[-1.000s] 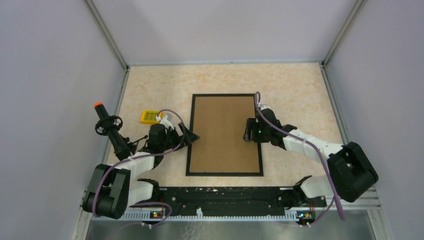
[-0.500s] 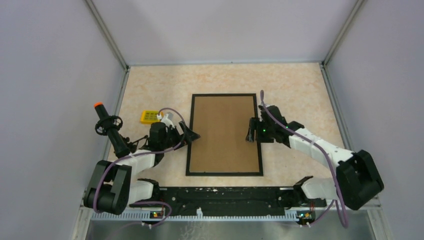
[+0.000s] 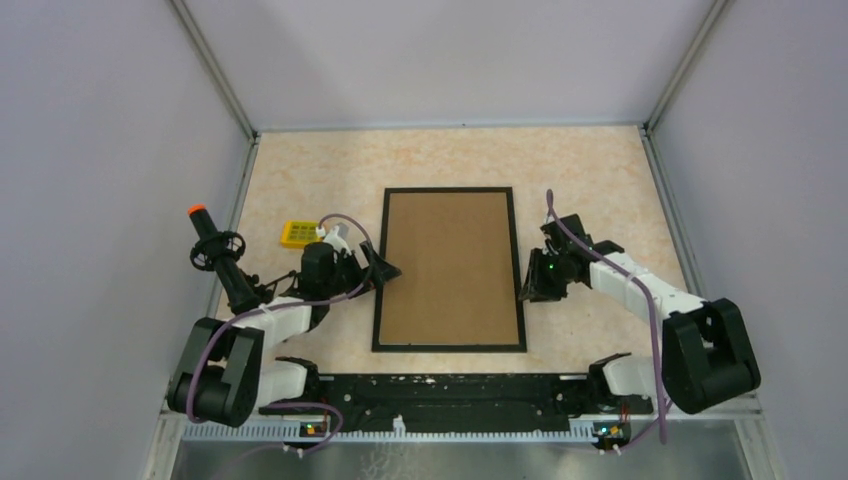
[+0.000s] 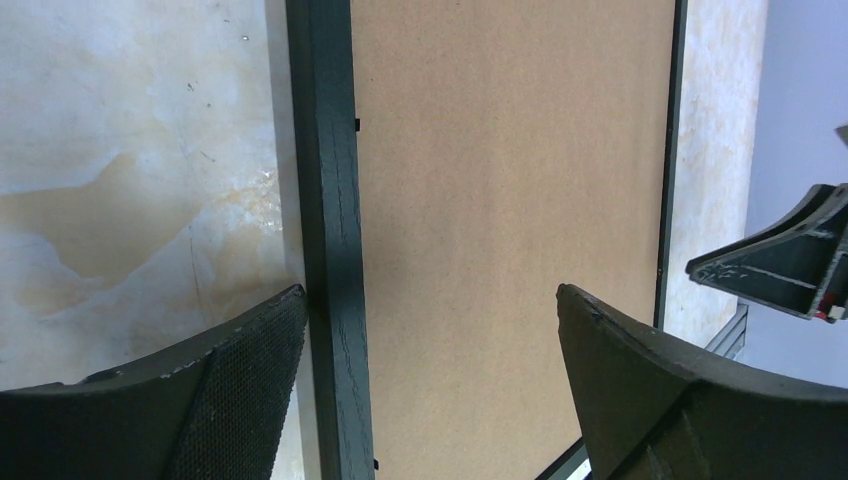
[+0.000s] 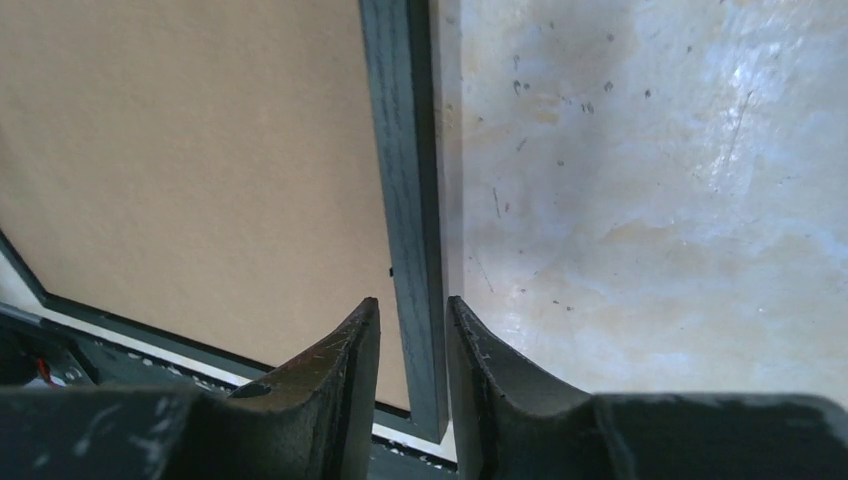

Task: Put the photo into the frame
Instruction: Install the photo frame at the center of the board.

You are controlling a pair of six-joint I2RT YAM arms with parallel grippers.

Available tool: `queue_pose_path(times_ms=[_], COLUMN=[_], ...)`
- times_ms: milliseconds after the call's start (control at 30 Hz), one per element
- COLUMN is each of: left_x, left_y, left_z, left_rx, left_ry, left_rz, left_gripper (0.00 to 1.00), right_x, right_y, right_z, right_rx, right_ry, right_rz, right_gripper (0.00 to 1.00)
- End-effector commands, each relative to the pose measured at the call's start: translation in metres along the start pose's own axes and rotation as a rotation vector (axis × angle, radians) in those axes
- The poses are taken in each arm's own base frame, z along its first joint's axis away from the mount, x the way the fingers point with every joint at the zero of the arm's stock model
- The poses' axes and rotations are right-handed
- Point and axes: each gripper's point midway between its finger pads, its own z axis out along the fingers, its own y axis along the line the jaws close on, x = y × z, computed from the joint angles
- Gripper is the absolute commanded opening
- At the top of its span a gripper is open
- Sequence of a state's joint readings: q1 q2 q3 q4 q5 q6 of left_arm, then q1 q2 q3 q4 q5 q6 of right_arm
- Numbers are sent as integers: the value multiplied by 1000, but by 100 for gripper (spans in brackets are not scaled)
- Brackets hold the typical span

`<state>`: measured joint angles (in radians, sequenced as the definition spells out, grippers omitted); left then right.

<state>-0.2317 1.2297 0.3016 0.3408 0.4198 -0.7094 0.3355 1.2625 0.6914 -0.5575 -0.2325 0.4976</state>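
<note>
Progress, as a guess: nearing the finish. Working nearest the bases with both arms, flanking the frame [image 3: 450,348] at its long sides. Spreading the left end effector [image 4: 430,295] wide across the left rail, gripping nothing. Narrowing the right end effector [image 5: 412,300] to a slit lined up with the right rail; impossible to tell whether pinching that rail or merely hanging above it. Looking farther out: lying flat mid-desk [image 3: 600,180], back upward, filled edge to edge by the brown cardboard backing [image 3: 450,265]. Not showing the photo anywhere; presumably lying face down under that backing, so likely already inserted. Remaining, on this reading: seating and securing the backing, perhaps flipping the assembly. Ignoring the small yellow block [image 3: 298,233] off to the far left.
</note>
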Motion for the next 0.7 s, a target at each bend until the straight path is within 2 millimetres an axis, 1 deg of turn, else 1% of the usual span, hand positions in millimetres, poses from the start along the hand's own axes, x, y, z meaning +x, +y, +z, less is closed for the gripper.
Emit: queue_pose_path(times_ms=[0, 100, 200, 400, 467, 533, 667], left_x=[6, 6, 6, 6, 7, 7, 7], left_y=[5, 4, 4, 3, 4, 4, 4], left_z=[3, 3, 4, 4, 5, 4, 5], left_rx=[-15, -15, -12, -7, -9, -9, -9], left_ry=[32, 33, 35, 38, 40, 40, 42], left_rz=[3, 3, 5, 6, 5, 4, 5], left_gripper=[98, 98, 98, 98, 98, 98, 98], right_x=[16, 16, 13, 16, 14, 8, 0], right_y=[-5, -7, -5, -2, -3, -6, -8], right_z=[5, 9, 13, 29, 34, 35, 27], right_rx=[22, 40, 48, 49, 57, 85, 120], right_ry=[86, 93, 93, 120, 119, 108, 84], right_rz=[0, 4, -6, -27, -36, -46, -52], right_gripper=[29, 20, 16, 13, 13, 11, 11])
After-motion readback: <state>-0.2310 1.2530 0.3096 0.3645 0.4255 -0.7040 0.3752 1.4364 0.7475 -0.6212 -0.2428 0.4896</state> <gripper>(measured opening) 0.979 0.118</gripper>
